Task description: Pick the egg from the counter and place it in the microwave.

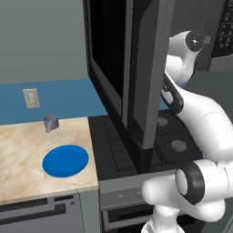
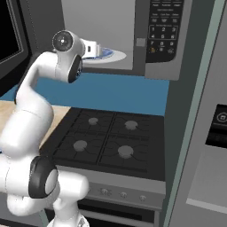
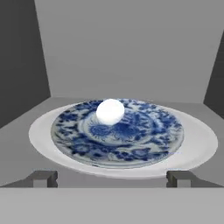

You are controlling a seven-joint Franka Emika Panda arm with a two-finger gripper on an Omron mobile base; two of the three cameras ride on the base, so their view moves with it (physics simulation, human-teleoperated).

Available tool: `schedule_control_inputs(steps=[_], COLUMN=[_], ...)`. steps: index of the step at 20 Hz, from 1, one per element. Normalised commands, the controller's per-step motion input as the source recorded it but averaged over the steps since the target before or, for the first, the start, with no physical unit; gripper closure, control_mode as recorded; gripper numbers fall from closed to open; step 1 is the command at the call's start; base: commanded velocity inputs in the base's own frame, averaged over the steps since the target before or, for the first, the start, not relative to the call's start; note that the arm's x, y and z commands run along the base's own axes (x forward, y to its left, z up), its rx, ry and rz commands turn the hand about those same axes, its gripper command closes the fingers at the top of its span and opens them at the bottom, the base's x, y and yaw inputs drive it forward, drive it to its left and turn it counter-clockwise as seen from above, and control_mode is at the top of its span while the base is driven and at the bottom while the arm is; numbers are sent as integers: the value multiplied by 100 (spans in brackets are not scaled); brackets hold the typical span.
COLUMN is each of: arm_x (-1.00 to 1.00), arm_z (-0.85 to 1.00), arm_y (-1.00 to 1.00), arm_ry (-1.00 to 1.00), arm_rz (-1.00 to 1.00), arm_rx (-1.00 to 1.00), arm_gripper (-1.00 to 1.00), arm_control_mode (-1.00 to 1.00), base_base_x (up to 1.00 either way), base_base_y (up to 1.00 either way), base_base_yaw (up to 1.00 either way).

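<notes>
Honestly, the egg (image 3: 110, 111) sits on the patterned plate (image 3: 148, 144) inside the microwave (image 2: 166, 40), end effector (image 3: 112, 178) released and empty. Risk: a clumsy retreat nudges the plate, and the egg rolls off.

egg (image 3: 110, 111) on plate (image 3: 131, 148) inside microwave (image 2: 166, 40); stove (image 2: 106, 142) below; counter (image 1: 27, 145) left.

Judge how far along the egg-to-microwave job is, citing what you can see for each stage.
Done: the egg lies on the blue-patterned plate inside the microwave, no longer on the counter. In hand: nothing; the hand is open, its fingertips wide apart and short of the egg. Left: probably only drawing the arm out past the open microwave door.
</notes>
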Motion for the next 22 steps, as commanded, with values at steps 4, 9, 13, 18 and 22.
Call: schedule_control_inputs(steps=[4,9,13,18,22], arm_x=[-100,-100,-100,-100,-100], arm_z=[0,0,0,-4,-4], arm_y=[0,0,0,-2,0], arm_ry=[0,1,8,2,1], arm_rz=[0,0,-1,0,0], arm_rx=[2,1,0,1,3], arm_gripper=[-100,-100,-100,-100,-100], arm_control_mode=[-100,-100,-100,-100,-100], base_base_x=[0,0,0,0,0], base_base_y=[0,0,0,0,0], base_base_yaw=[0,0,0,0,0])
